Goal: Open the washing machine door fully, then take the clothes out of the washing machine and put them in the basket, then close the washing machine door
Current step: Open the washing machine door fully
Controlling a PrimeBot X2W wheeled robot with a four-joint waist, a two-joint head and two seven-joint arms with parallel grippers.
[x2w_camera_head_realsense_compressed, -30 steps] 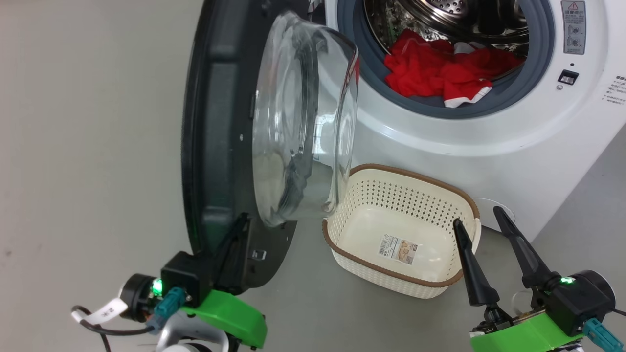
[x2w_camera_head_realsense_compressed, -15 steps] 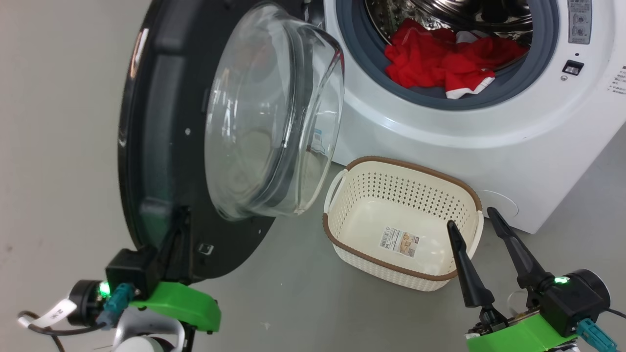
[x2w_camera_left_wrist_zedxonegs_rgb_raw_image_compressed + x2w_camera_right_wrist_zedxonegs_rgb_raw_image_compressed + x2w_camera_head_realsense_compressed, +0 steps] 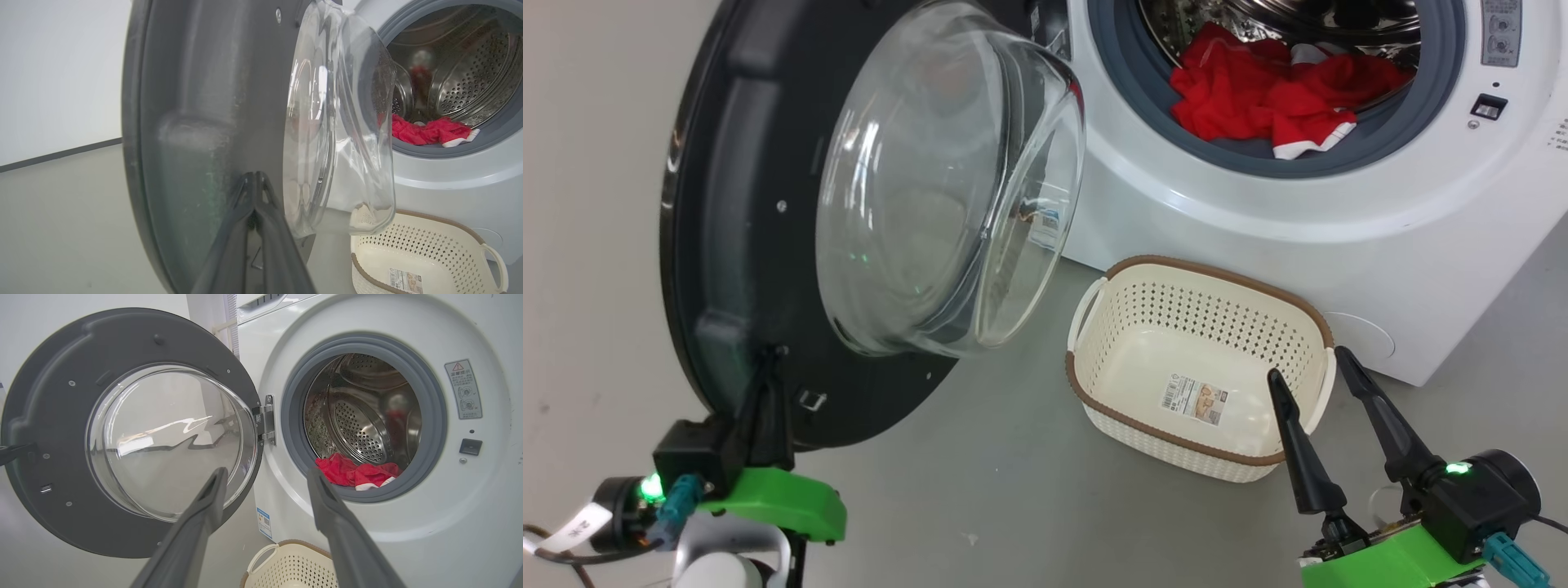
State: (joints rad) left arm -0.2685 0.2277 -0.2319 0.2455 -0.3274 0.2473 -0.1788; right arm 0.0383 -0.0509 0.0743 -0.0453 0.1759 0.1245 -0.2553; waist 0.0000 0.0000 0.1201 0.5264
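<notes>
Washing machine [image 3: 1258, 237], ahead of my right gripper [image 3: 1307, 363], fingers spread and empty. Washing machine door [image 3: 727, 204], wide open, inner face touching the tips of my clenched left gripper [image 3: 770, 363]. Basket [image 3: 1217, 273], just beyond my right gripper; clothes [image 3: 1258, 98], past it, inside the machine's opening.

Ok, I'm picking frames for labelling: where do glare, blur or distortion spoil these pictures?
Head view: sharp, with white glare streaks on the glass of the washing machine door. Left wrist view: the left gripper, close to the lens, is blurred. Right wrist view: slight wide-angle bowing of the washing machine front, reflections across the glass.
</notes>
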